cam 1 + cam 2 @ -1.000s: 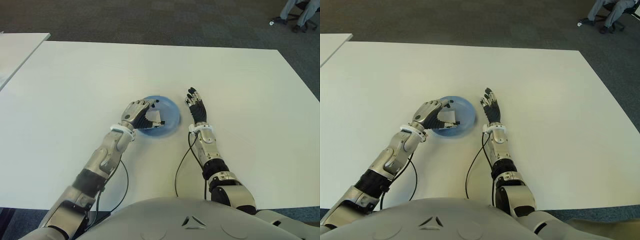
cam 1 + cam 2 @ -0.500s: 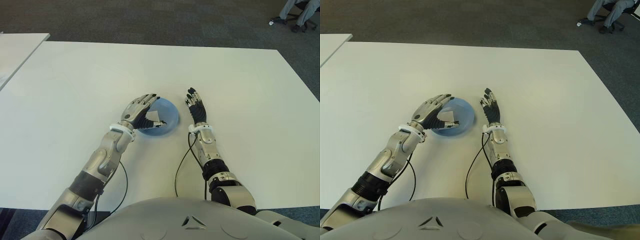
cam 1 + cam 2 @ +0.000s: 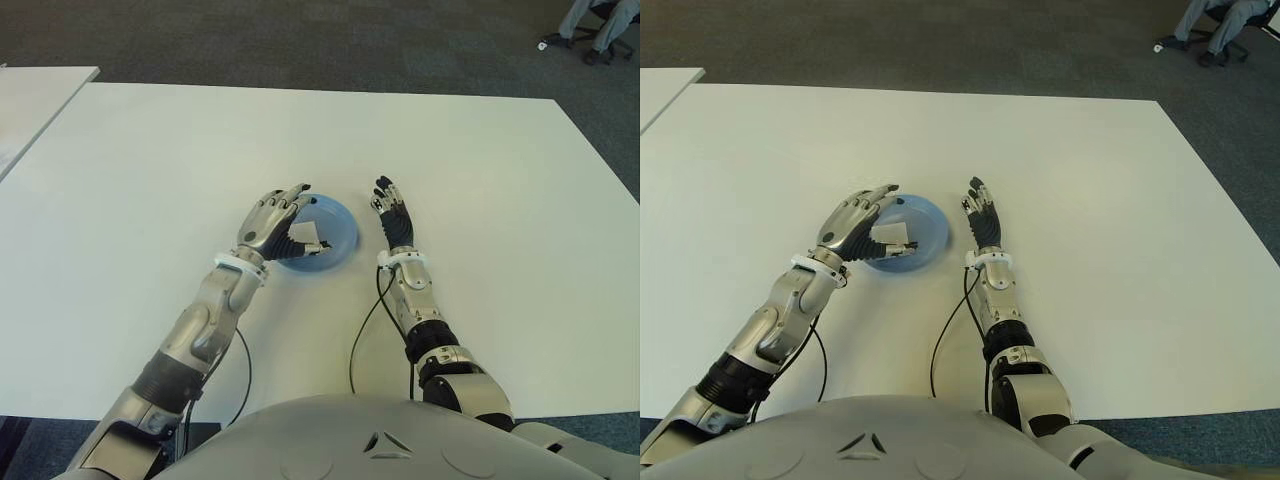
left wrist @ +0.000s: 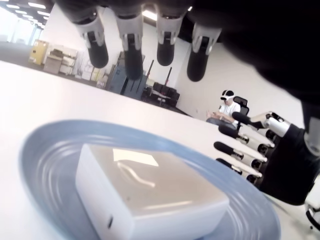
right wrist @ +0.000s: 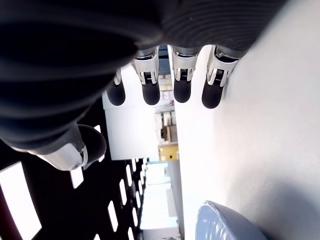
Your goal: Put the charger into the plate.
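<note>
The plate (image 3: 338,236) sits near the middle of the desk (image 3: 150,160), with the charger (image 4: 145,195) lying in it. The left robot hand (image 3: 272,220) is above the plate's left side; the right robot hand (image 3: 392,215) lies just right of the plate.

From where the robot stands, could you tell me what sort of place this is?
Probably an office or lab: a big white table on grey carpet, a rolling chair in the far corner, and ceiling light panels and cabinets in the left wrist view.
</note>
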Tool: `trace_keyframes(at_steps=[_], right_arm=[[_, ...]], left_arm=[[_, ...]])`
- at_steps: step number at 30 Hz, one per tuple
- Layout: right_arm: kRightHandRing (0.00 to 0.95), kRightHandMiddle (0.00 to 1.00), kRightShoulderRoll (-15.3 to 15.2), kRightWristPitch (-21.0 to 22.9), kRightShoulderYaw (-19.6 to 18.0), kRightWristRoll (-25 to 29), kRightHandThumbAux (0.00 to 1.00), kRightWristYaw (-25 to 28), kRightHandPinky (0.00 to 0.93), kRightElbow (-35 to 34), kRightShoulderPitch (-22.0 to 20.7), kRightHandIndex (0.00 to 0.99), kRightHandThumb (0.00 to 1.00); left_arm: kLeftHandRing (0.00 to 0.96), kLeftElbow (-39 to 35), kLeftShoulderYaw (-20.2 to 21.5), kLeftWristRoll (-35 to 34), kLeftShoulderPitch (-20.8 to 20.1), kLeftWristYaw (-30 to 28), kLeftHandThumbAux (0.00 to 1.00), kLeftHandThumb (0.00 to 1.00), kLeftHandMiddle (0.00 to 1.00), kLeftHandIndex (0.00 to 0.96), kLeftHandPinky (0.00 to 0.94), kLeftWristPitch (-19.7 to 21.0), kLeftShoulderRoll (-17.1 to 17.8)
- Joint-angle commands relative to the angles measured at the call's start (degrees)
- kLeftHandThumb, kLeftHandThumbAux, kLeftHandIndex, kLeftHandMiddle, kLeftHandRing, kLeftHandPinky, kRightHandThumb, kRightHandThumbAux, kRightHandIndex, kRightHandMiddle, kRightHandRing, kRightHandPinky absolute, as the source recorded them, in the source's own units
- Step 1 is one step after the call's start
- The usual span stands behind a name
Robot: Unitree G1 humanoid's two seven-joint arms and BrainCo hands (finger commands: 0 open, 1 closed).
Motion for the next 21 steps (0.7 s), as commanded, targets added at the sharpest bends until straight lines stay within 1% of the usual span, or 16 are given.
trace_keyframes(at_steps=[1, 6, 7, 9, 10, 11, 12, 13, 14, 15, 16, 17, 18, 19, 21], right_arm=[[0.044, 0.060, 1.3, 1.1, 0.5, -0.2, 0.478, -0.2, 0.030, 0.2, 1.6, 0.000, 0.000], [0.045, 0.063, 1.2, 1.3, 0.7, -0.2, 0.476, 0.0, 0.030, 0.2, 1.7, 0.000, 0.000], [0.045, 0.064, 1.2, 1.3, 0.7, -0.1, 0.478, 0.1, 0.026, 0.2, 1.7, 0.000, 0.000], [0.045, 0.066, 1.2, 1.2, 0.8, -0.1, 0.480, 0.2, 0.025, 0.2, 1.7, 0.000, 0.000], [0.045, 0.066, 1.2, 1.3, 0.9, 0.0, 0.482, 0.2, 0.026, 0.1, 1.7, 0.000, 0.000], [0.047, 0.068, 1.2, 1.3, 0.9, 0.0, 0.482, 0.2, 0.032, 0.1, 1.7, 0.000, 0.000], [0.048, 0.068, 1.2, 1.4, 0.9, 0.1, 0.482, 0.3, 0.033, 0.1, 1.7, 0.000, 0.000], [0.049, 0.069, 1.2, 1.4, 0.9, 0.1, 0.483, 0.3, 0.036, 0.1, 1.7, 0.000, 0.000], [0.049, 0.069, 1.3, 1.4, 0.9, 0.1, 0.483, 0.4, 0.038, 0.2, 1.6, 0.000, 0.000], [0.049, 0.069, 1.3, 1.4, 0.9, 0.3, 0.484, 0.5, 0.038, 0.2, 1.6, 0.000, 0.000], [0.047, 0.066, 1.3, 1.3, 0.9, 0.4, 0.488, 0.7, 0.037, 0.3, 1.6, 0.000, 0.000], [0.043, 0.061, 1.3, 1.3, 0.8, 0.5, 0.493, 0.8, 0.035, 0.3, 1.7, 0.000, 0.000], [0.041, 0.059, 1.3, 1.3, 0.8, 0.6, 0.496, 0.9, 0.033, 0.2, 1.7, 0.000, 0.000], [0.040, 0.058, 1.4, 1.3, 0.7, 0.8, 0.497, 0.9, 0.032, 0.4, 1.6, 0.000, 0.000], [0.033, 0.048, 1.6, 1.2, 0.5, 1.1, 0.505, 0.8, 0.025, 0.5, 1.6, 0.000, 0.000]], left_arm=[[0.245, -1.6, 0.7, 1.3, 1.5, 2.3, 0.421, 0.340, 0.309, 0.232, 0.029, -0.9, 0.6], [0.253, -4.5, 1.8, 1.2, 3.2, 4.6, 0.449, 0.364, 0.315, 0.237, 0.108, -0.9, -0.3], [0.247, -5.1, 2.1, 1.0, 3.4, 5.0, 0.460, 0.368, 0.304, 0.233, 0.142, -0.8, -0.6], [0.240, -6.5, 3.0, -0.6, 4.0, 5.3, 0.480, 0.367, 0.289, 0.223, 0.174, -1.2, -1.1], [0.234, -7.5, 3.9, -3.5, 4.3, 4.7, 0.500, 0.362, 0.278, 0.211, 0.190, -2.0, -1.6], [0.223, -8.2, 4.6, -5.6, 4.5, 4.3, 0.538, 0.338, 0.257, 0.192, 0.199, -2.6, -2.0], [0.218, -8.6, 5.0, -6.9, 4.7, 3.9, 0.551, 0.330, 0.250, 0.186, 0.202, -2.9, -2.3], [0.212, -9.5, 6.5, -12.4, 4.8, 2.1, 0.571, 0.317, 0.239, 0.176, 0.207, -3.4, -3.4], [0.200, -10.0, 7.5, -16.1, 4.9, 0.8, 0.601, 0.293, 0.223, 0.163, 0.197, -3.7, -4.1], [0.196, -11.0, 9.9, -24.1, 4.5, -2.2, 0.612, 0.284, 0.217, 0.158, 0.193, -2.8, -5.6], [0.179, -11.6, 11.7, -29.6, 4.3, -4.3, 0.642, 0.258, 0.199, 0.147, 0.176, -2.2, -6.6], [0.166, -11.9, 13.4, -34.8, 4.0, -6.0, 0.680, 0.189, 0.182, 0.128, 0.172, -1.4, -7.5], [0.158, -12.0, 14.4, -38.1, 3.9, -7.0, 0.695, 0.187, 0.175, 0.126, 0.164, -1.0, -8.1], [0.156, -10.7, 16.7, -43.4, 3.6, -8.0, 0.700, 0.188, 0.173, 0.126, 0.161, -1.4, -9.2], [0.145, -7.7, 20.5, -51.5, 2.9, -9.4, 0.724, 0.173, 0.162, 0.121, 0.151, -2.5, -10.8]])
